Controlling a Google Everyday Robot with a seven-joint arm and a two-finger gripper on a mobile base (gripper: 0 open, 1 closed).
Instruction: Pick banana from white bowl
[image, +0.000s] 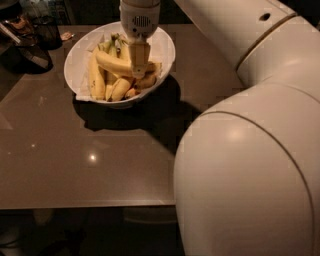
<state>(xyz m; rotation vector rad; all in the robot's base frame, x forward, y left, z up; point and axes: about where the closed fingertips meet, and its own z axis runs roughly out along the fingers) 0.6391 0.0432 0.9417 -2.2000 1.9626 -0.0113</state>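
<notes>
The white bowl (165, 47) stands on the far part of the table and holds several bananas. The banana (112, 62), long, plump and all yellow, lies crosswise on top of the pile. Shorter bananas with greenish stems (114, 42) lie behind and under it. My gripper (139, 67) hangs straight down from the wrist into the bowl, over the right end of the long banana and touching or just above it. The gripper hides that end of the banana.
The bowl sits on a brown glossy table (75, 165). Dark objects, including a dark container (47, 30), stand at the far left corner. My large white arm (250, 150) fills the right side of the view.
</notes>
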